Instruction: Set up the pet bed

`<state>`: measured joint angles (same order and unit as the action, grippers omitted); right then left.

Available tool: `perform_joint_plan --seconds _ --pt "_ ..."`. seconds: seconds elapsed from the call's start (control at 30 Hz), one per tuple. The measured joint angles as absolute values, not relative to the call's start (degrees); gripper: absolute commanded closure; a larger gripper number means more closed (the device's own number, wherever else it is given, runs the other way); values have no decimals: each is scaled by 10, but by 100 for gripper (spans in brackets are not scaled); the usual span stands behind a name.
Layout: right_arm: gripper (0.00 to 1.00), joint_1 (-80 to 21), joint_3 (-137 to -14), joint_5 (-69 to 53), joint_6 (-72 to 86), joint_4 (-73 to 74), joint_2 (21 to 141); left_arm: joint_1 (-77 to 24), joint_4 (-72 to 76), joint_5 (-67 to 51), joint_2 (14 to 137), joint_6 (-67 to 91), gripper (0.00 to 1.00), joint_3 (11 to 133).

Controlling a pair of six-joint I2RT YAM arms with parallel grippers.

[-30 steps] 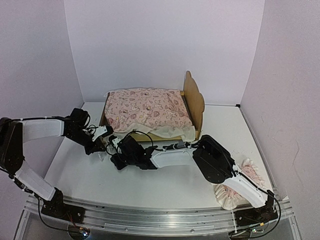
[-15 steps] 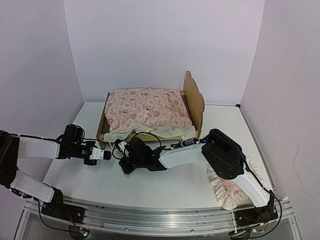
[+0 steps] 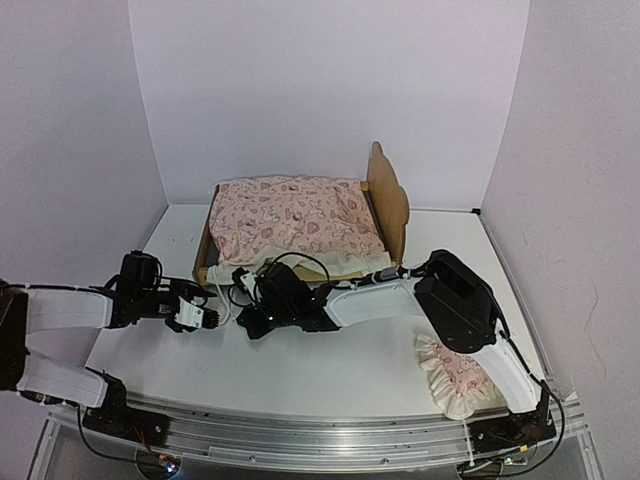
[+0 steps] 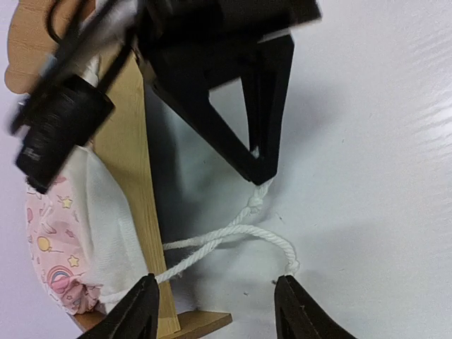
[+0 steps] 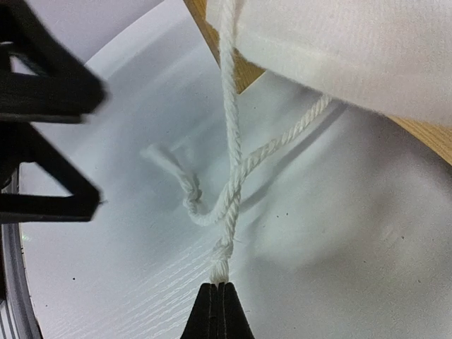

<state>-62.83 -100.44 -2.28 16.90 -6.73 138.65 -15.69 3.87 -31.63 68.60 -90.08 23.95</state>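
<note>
The pet bed (image 3: 388, 200) stands at the back of the table, with the pink heart-print mattress (image 3: 295, 225) lying on it. Two white cords (image 4: 233, 236) hang from the mattress corner over the wooden rail (image 4: 131, 176) and cross on the table. My right gripper (image 5: 220, 291) is shut on one cord's end (image 5: 223, 265), low by the bed's front left corner (image 3: 246, 322). The other cord's knotted end (image 5: 161, 157) lies loose. My left gripper (image 4: 219, 311) stands open just left of the cords (image 3: 210, 313), with nothing between its fingers.
The small pink ruffled pillow (image 3: 455, 378) lies at the near right, partly under the right arm. The white side walls stand close on the left and right. The table (image 3: 330, 370) is bare white in front of the bed.
My left gripper has opened, let go of its cord and turned. My right gripper has shut on the other cord's end and edged toward the bed.
</note>
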Motion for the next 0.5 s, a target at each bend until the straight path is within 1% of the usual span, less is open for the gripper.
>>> perform_joint_plan --seconds 0.1,0.2,0.27,0.37,0.43,0.5 --pt "100 -625 -1004 -28 174 -67 1386 -159 -55 -341 597 -819 36 263" --pt "100 -625 -1004 -33 181 -67 1386 -167 -115 -357 557 -651 40 326" --pt "100 -625 -1004 -36 185 -67 1386 -170 -132 -353 559 -501 46 375" --pt "100 -625 -1004 -41 193 -67 1386 -171 -149 -318 591 -238 58 443" --pt "100 -625 -1004 -44 196 -67 1386 -171 -161 -291 615 -77 62 461" --pt "100 -625 -1004 -49 198 -67 1386 -171 -189 -261 636 65 62 459"
